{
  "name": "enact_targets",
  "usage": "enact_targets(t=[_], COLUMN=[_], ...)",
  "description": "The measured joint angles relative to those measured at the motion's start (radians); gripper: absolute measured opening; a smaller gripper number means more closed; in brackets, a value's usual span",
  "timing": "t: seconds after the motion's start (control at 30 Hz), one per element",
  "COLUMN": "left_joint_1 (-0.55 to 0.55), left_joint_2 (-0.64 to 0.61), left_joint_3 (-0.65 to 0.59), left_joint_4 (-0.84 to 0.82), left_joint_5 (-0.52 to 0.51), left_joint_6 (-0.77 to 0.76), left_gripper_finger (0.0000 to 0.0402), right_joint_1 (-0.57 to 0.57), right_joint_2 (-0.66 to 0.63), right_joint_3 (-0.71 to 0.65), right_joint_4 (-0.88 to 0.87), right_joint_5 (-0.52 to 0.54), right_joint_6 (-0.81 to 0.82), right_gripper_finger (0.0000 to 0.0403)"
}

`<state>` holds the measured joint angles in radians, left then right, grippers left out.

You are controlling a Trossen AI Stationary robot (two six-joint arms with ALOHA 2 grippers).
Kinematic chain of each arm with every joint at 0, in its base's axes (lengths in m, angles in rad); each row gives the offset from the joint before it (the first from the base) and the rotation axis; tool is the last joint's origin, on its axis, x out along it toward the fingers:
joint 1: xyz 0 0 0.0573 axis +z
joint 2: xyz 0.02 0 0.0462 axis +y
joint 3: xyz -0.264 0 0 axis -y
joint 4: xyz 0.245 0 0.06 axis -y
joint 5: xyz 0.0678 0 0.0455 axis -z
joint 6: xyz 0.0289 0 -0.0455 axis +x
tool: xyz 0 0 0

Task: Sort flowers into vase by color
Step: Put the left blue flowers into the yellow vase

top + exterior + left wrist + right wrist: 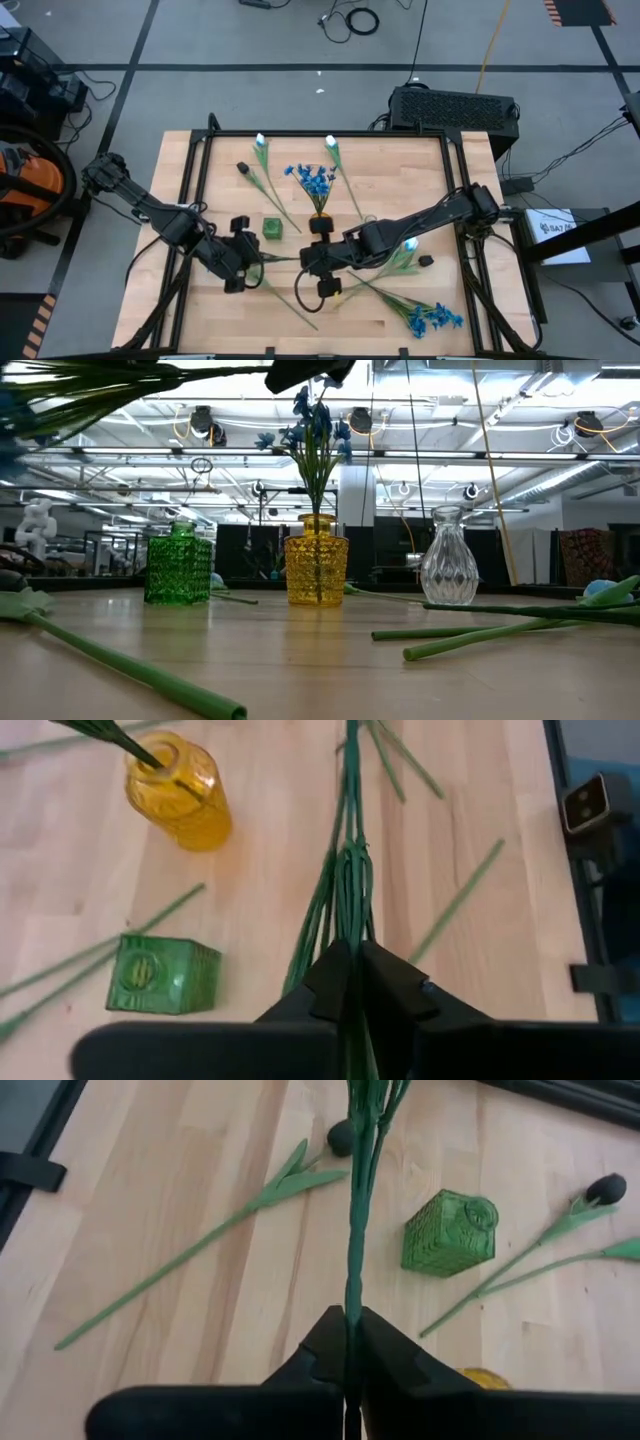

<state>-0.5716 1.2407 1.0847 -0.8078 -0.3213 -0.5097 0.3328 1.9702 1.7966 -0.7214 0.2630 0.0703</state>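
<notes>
One flower, a thin green stem point(281, 258) with long leaves, is stretched between my two grippers near the table's middle and held above it. My left gripper point(256, 257) point(355, 948) is shut on its leafy part. My right gripper point(306, 260) point(350, 1316) is shut on the bare stem. In the low view its leaves point(110, 382) pass across the top, with a blue blur at the left edge. The yellow vase point(320, 216) point(317, 568) has blue flowers standing in it. The green vase point(272, 229) point(178, 566) and the clear vase point(448, 560) stand beside it. My left gripper pinches the bunch of long leaves and stem point(352, 910) between its two fingers, coming steeply down from the table's left side, across the stem. The flower is lifted clear of the table. My right gripper pinches the single thin stem point(352, 1280) between its two fingers, coming steeply down from the table's right side, across the stem. The stem runs straight from it toward the left gripper, off the table.
Loose flowers lie on the wood: two white tulips point(262, 141) point(331, 143) near the far edge, dark buds point(242, 168) point(425, 261), a blue cluster point(435, 318) near the right corner, and a leafy stem point(300, 300) with a dark bud near the front. Black rails frame the table.
</notes>
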Motion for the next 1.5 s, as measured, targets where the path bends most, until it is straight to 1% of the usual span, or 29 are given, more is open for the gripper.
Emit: enact_targets(t=[0.2, 0.3, 0.37, 0.5, 0.67, 0.77, 0.83, 1.0, 1.13, 1.23, 1.37, 1.5], left_joint_1=[-0.013, -0.013, -0.013, -0.021, -0.079, -0.117, -0.138, -0.174, -0.190, -0.192, -0.192, -0.192], left_joint_2=[-0.001, -0.004, -0.017, -0.070, -0.172, -0.230, -0.252, -0.275, -0.275, -0.275, -0.260, -0.215], left_joint_3=[0.002, 0.034, 0.059, 0.125, 0.151, 0.150, 0.148, 0.147, 0.146, 0.146, 0.146, 0.146], left_joint_4=[0.049, 0.044, 0.039, 0.040, 0.041, 0.022, -0.002, -0.029, -0.057, -0.068, -0.067, -0.066], left_joint_5=[-0.084, -0.121, -0.134, -0.182, -0.317, -0.421, -0.474, -0.557, -0.609, -0.651, -0.679, -0.683], left_joint_6=[0.007, 0.020, 0.020, 0.030, 0.135, 0.174, 0.184, 0.185, 0.183, 0.174, 0.139, 0.122], left_gripper_finger=[0.0115, 0.0149, 0.0164, 0.0172, 0.0173, 0.0173, 0.0173, 0.0173, 0.0173, 0.0173, 0.0173, 0.0173], right_joint_1=[0.000, 0.001, 0.000, 0.002, 0.023, 0.058, 0.094, 0.199, 0.287, 0.332, 0.341, 0.317], right_joint_2=[-0.011, -0.015, -0.018, -0.034, -0.086, -0.142, -0.191, -0.339, -0.469, -0.556, -0.652, -0.712], right_joint_3=[0.000, 0.000, 0.000, 0.000, 0.000, -0.014, -0.040, -0.140, -0.252, -0.343, -0.453, -0.542], right_joint_4=[-0.017, -0.033, -0.037, -0.075, -0.176, -0.223, -0.221, -0.220, -0.170, -0.081, 0.096, 0.283], right_joint_5=[-0.010, -0.010, -0.010, -0.007, -0.004, 0.004, 0.036, 0.204, 0.345, 0.434, 0.520, 0.530], right_joint_6=[0.012, 0.014, 0.015, 0.026, 0.060, 0.080, 0.094, 0.174, 0.239, 0.234, 0.168, 0.077], right_gripper_finger=[0.0003, 0.0002, 0.0002, 0.0001, 0.0001, 0.0001, 0.0000, 0.0000, 0.0000, 0.0000, 0.0001, 0.0003])
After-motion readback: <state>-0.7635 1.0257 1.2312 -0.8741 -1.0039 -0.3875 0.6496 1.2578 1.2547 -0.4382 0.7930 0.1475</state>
